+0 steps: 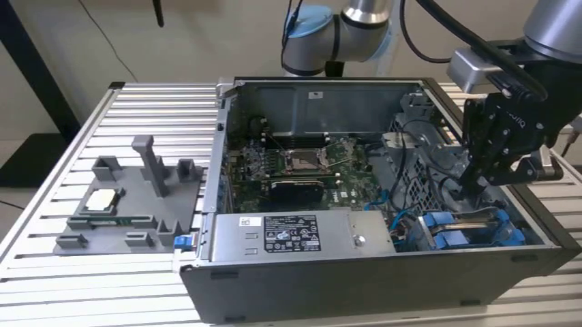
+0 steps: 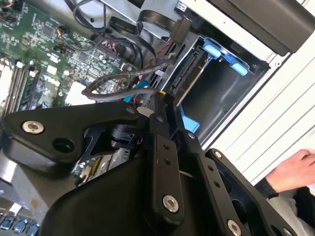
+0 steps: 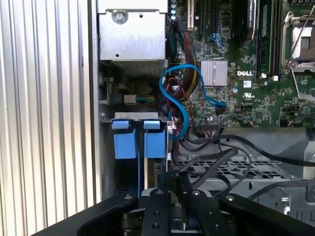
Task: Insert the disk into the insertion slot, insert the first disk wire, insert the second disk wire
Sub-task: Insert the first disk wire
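Down inside the computer case [image 1: 272,286], the pincer [image 2: 161,101] looks clenched on the end of a black wire [image 2: 118,89], with its tips right by the back edge of the disk [image 2: 196,73]. Disk's already sitting in its slot just beyond the tips, blue frame [image 2: 222,53] around it. My worry: if the plug's tilted in that grip, it'll jam on the socket or bend pins. The loose cables [image 3: 206,162] beside the pincer could also snag and yank it sideways.
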{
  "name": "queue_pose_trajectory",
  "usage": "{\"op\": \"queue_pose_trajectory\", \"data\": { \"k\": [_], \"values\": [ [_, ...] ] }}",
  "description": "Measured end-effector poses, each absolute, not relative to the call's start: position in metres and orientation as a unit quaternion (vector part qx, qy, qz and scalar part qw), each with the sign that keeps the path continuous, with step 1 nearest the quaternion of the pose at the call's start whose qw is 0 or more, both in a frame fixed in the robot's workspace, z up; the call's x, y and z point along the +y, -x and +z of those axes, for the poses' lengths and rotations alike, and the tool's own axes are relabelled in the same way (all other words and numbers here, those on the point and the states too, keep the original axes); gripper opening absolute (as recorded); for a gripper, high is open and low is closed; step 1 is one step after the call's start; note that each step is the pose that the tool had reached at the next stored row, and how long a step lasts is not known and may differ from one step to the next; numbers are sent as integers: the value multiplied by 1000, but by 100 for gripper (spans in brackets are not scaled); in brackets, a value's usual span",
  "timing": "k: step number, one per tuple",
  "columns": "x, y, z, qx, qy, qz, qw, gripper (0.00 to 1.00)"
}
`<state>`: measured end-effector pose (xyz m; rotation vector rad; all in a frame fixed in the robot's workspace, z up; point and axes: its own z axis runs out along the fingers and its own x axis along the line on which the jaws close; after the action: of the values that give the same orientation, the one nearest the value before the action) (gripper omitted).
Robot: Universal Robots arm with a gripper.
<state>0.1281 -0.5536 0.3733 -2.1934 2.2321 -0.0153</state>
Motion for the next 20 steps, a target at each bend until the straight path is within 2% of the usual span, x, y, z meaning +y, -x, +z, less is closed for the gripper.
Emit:
{"op": "queue_pose_trajectory", "data": {
  "k": [20],
  "values": [
    [-555,-144,360,713,701,-8,5,19]
  ]
}}
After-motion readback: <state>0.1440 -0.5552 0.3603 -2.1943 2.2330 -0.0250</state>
